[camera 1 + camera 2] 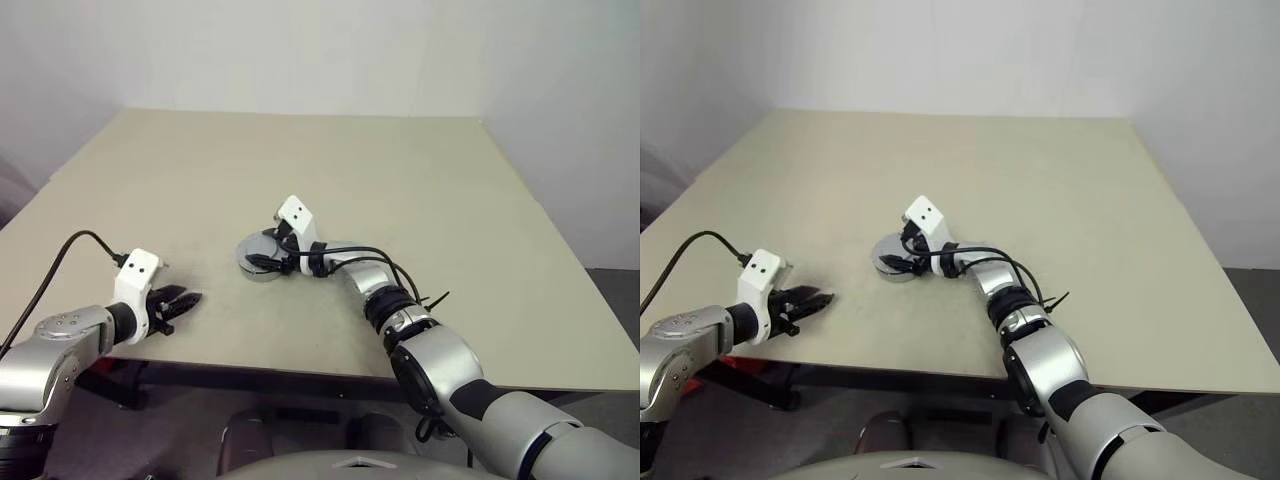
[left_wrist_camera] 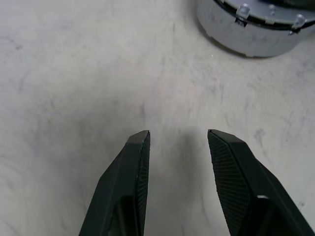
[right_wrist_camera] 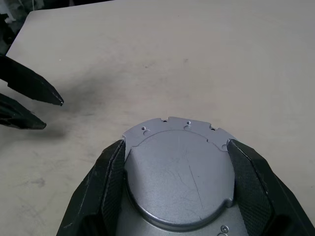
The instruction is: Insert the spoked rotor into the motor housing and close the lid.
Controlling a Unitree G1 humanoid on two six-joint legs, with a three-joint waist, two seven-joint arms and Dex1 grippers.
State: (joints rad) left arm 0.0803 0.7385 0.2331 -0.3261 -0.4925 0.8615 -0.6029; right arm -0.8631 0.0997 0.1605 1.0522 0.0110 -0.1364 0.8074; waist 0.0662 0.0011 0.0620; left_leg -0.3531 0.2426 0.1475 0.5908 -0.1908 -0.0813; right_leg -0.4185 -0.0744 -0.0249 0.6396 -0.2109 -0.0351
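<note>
The motor housing (image 1: 250,268) is a round silver drum standing on the table a little left of centre, also seen edge-on (image 2: 251,34). The lid (image 3: 179,177), a silver cap with a notched edge, lies flat on top of it. My right gripper (image 3: 176,145) is open and straddles the lid, one finger close to each side of its rim; I cannot tell whether they touch. My left gripper (image 1: 190,300) hovers open and empty above the table (image 1: 420,180) near its front-left edge, pointing toward the housing. The spoked rotor is hidden.
The beige table reaches far back and to the right. Its front edge (image 1: 300,366) runs just below both grippers. A black cable (image 1: 60,255) loops from my left wrist. Cables also hang over my right wrist (image 1: 350,255).
</note>
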